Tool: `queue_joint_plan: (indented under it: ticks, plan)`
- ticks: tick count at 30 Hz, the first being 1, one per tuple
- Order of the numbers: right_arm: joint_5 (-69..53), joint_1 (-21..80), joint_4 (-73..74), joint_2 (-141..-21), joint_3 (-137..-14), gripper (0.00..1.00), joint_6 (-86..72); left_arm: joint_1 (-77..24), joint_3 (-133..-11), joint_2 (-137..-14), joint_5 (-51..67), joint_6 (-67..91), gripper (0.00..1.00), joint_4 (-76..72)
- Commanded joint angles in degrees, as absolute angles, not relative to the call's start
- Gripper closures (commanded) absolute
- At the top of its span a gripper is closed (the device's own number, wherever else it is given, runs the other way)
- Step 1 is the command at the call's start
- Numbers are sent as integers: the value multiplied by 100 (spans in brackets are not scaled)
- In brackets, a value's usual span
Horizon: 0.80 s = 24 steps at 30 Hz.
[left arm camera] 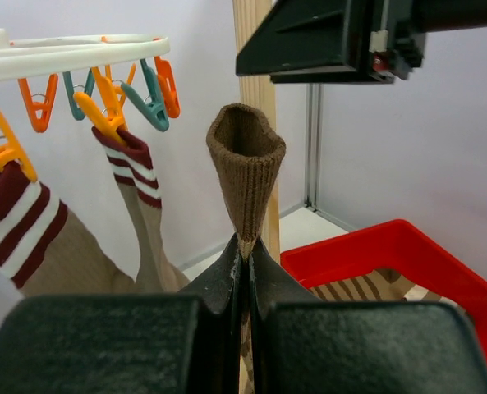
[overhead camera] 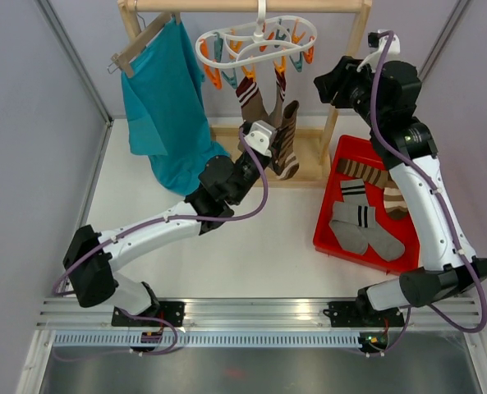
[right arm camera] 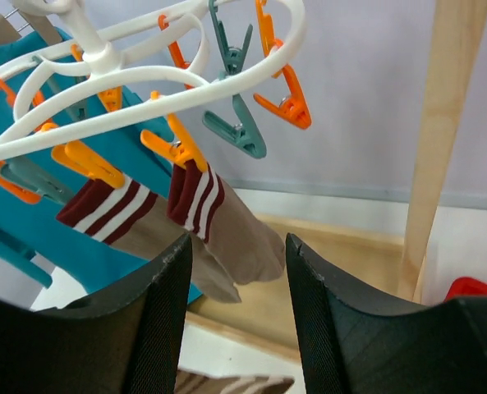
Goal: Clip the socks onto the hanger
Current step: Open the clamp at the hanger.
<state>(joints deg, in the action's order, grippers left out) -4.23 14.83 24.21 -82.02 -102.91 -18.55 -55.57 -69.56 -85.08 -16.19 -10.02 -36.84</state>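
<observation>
The left hand (left arm camera: 245,246) is clamped on a brown sock (left arm camera: 245,164), its cuff gaping upward, held just below the white hanger (overhead camera: 255,43) at 12 o'clock. Two maroon-striped socks (right arm camera: 202,213) hang there from orange clips (right arm camera: 173,148). The right hand (right arm camera: 235,271) hovers at the hanger's 3 o'clock, fingers spread, holding nothing. More socks (overhead camera: 366,230) lie in the red tray (overhead camera: 347,152) at the table's (overhead camera: 259,246) 3 o'clock.
</observation>
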Motion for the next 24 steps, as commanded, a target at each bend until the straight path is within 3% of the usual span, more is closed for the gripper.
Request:
queue_joint_plan:
  ticks: [1,12,24]
  plan:
    - [-334,1555,1539,-8506,-10239,44,-1477,-5493,-6681,-8034,-1678,-1046,98,-3533]
    - [-817,1591,941,-9219,-10476,41,-1073,-5440,-6214,-7506,-1670,-941,98,-3349]
    - [-413,1907,756,-9527,-10652,40,-510,-5414,-6082,-7374,-1573,-870,98,-3261]
